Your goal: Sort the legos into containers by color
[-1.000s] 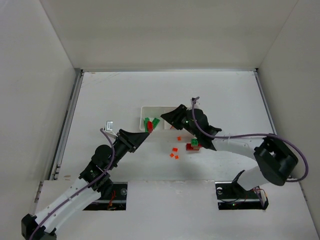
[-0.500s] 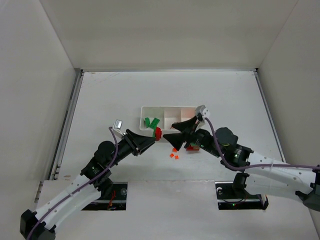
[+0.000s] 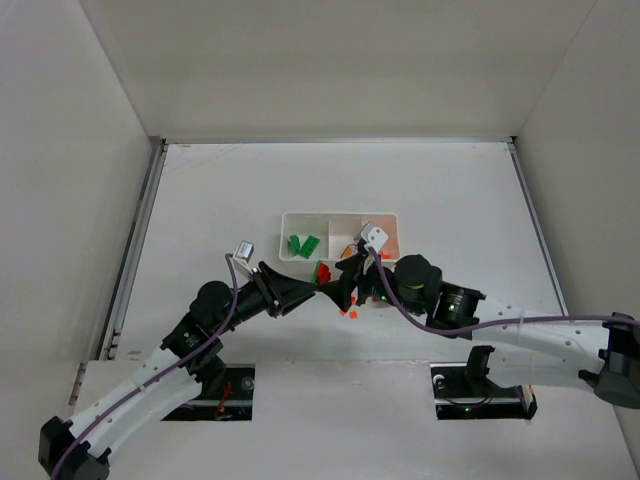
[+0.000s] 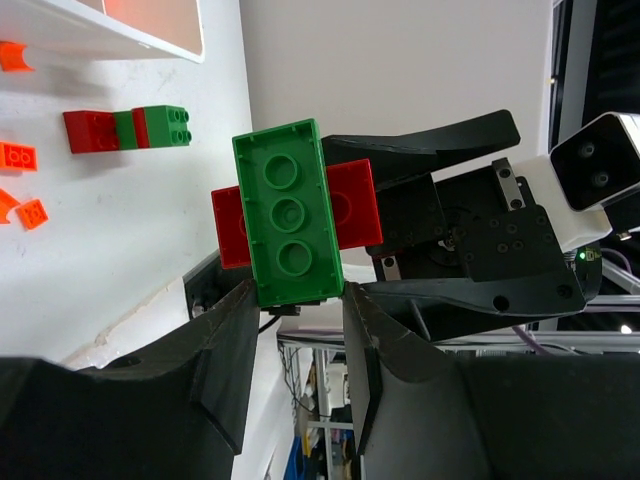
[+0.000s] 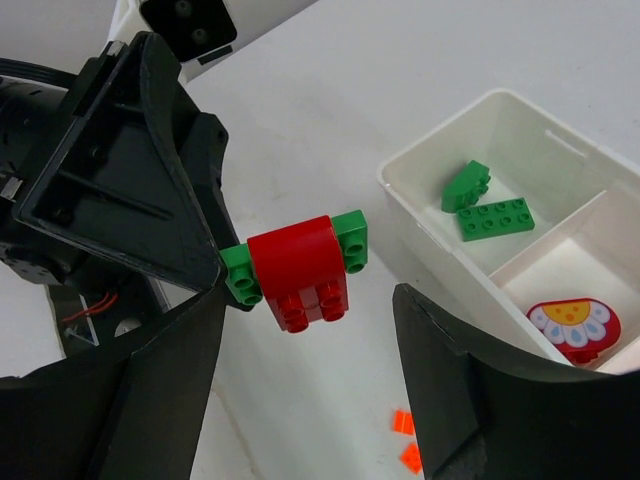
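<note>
My left gripper (image 3: pixel 316 284) is shut on a green lego (image 4: pixel 288 215) that has a red lego (image 4: pixel 355 205) clipped across it, held above the table in front of the white tray (image 3: pixel 340 214). My right gripper (image 3: pixel 345 285) is open and faces it. In the right wrist view its fingers (image 5: pixel 150 380) stand either side of the red lego (image 5: pixel 297 265) without touching it; the green lego's ends (image 5: pixel 352 238) stick out. Two green legos (image 5: pixel 495 215) lie in the tray's left compartment (image 5: pixel 420 160).
A red piece with a flower face (image 5: pixel 575 325) lies in the middle compartment. Small orange pieces (image 3: pixel 346 312) lie on the table under the grippers. A red and green stack (image 4: pixel 125 127) stands on the table beside more orange pieces (image 4: pixel 20 155).
My right arm has swung from the tray towards me, open, to face the left gripper. My left gripper has moved right and a little nearer, still holding the joined green and red legos.
</note>
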{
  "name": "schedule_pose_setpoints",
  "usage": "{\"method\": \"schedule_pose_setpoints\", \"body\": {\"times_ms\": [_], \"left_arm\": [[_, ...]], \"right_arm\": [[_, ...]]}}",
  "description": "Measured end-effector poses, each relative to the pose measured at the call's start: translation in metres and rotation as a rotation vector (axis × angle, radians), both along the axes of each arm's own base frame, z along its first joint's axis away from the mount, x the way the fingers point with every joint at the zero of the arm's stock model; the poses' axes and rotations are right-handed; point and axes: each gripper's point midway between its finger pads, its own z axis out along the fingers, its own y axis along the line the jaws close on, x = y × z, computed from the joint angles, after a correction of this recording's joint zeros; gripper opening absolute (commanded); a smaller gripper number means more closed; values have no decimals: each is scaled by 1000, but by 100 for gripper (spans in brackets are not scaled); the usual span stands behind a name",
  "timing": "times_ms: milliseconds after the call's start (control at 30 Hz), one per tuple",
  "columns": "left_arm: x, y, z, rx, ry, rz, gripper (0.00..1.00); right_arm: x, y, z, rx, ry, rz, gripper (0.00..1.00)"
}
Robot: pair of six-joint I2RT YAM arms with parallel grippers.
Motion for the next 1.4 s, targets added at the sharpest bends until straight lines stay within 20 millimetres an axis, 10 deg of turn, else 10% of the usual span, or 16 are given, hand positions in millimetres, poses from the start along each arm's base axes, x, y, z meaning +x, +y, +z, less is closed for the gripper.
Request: {"method": "schedule_pose_setpoints", "body": {"times_ms": [567, 1167, 1400], "left_arm": [[-3, 0, 1, -7, 10, -16, 17], [11, 9, 5, -25, 7, 35, 16], [54, 18, -2, 98, -20, 142, 16]], "right_arm": [[-1, 11, -5, -8, 7, 9, 28], [1, -19, 25, 164, -4, -42, 25], [23, -29, 9, 150, 29, -136, 25]]}}
